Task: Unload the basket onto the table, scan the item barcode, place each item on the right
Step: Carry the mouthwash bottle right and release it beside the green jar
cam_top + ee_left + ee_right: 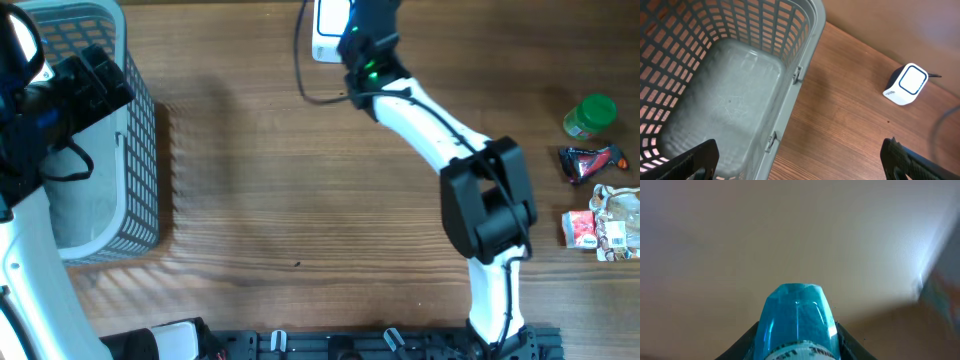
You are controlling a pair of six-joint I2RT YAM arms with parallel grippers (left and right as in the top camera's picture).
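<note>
Item under scan: a blue translucent container with a white printed label at its lower edge, lettering too blurred for us to read; we found it clamped between the two fingers of the right end effector, which was grasping it from both sides, the container's blue end pointing away from the wrist camera; in the overhead view the right arm reached across the tabletop to the far edge, its end effector hanging over the white scanner, a small box with a blue-ringed window and a dark cable; the left end effector we noted released, jaws spread wide and holding nothing, poised above the grey basket, whose visible floor held nothing; other stock at the right edge, well apart from the scanner: a green-lidded jar, a dark packet, crumpled snack wrappers; progress, in our judgement: pick-up and carry to the scanner done; carry away from the scanner towards the right edge, for setting down, in hand; we could not tell whether the label had faced the window or whether any read had registered; the scan itself we counted as unconfirmed.
</note>
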